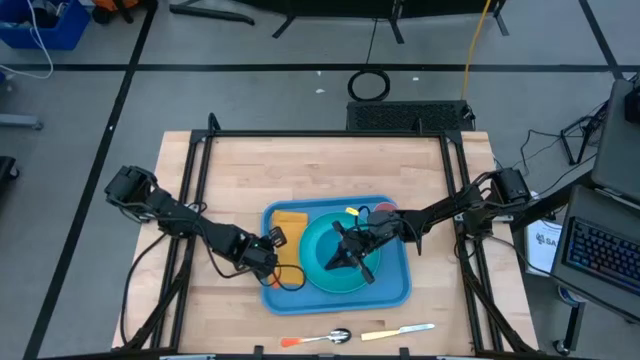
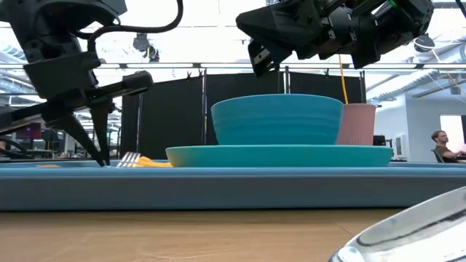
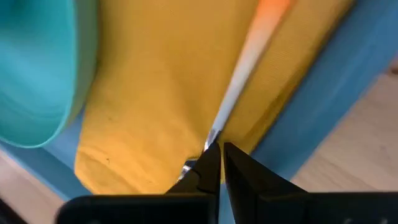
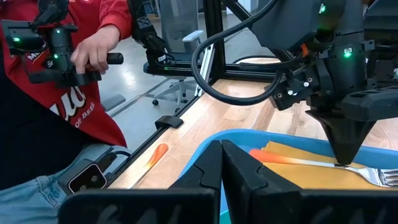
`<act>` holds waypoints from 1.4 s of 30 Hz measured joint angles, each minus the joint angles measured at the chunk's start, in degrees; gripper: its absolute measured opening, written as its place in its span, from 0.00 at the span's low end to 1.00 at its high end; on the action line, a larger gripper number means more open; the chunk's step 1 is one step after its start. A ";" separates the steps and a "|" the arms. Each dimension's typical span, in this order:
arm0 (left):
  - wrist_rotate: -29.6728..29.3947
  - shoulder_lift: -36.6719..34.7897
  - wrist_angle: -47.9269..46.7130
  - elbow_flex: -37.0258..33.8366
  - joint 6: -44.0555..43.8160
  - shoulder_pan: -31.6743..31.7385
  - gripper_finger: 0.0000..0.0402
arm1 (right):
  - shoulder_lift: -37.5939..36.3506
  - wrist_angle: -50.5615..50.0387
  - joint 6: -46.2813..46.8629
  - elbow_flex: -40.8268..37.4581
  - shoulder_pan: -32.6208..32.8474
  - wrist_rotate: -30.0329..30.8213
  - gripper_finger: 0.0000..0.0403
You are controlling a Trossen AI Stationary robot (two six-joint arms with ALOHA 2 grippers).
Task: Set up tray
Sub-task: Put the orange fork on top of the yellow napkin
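Item: tray (image 1: pixel 400 292), blue, lying on the tabletop toward its front edge, long axis running left to right. Contents: teal plate (image 1: pixel 318 268) with bowl; yellow napkin (image 1: pixel 287 222) at the tray's left end. On the napkin lies an orange-handled fork (image 4: pixel 311 162), long axis roughly front to back. Left gripper (image 1: pixel 273 254) stands directly over the fork's metal shank, fingers nearly closed, apparently pinching it; it is the nearer arm. Right gripper (image 1: pixel 345 258), clenched and empty, hovers over the plate. Spoon (image 1: pixel 322 338) and knife (image 1: pixel 398 331) lie off the tray by the tabletop's front edge.
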 joint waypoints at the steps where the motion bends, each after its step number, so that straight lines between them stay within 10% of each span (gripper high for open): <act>1: -0.11 0.00 0.33 0.00 -0.51 0.13 0.04 | 0.00 0.00 0.00 -0.02 0.00 0.00 0.00; 31: -11.98 0.02 2.98 -0.02 -11.69 -0.05 0.05 | 5.01 6.54 0.85 -0.02 -0.17 0.09 0.00; 42: 5.83 -0.52 7.58 0.00 -22.44 0.11 0.04 | 4.98 7.32 0.85 -0.02 -0.28 0.20 0.00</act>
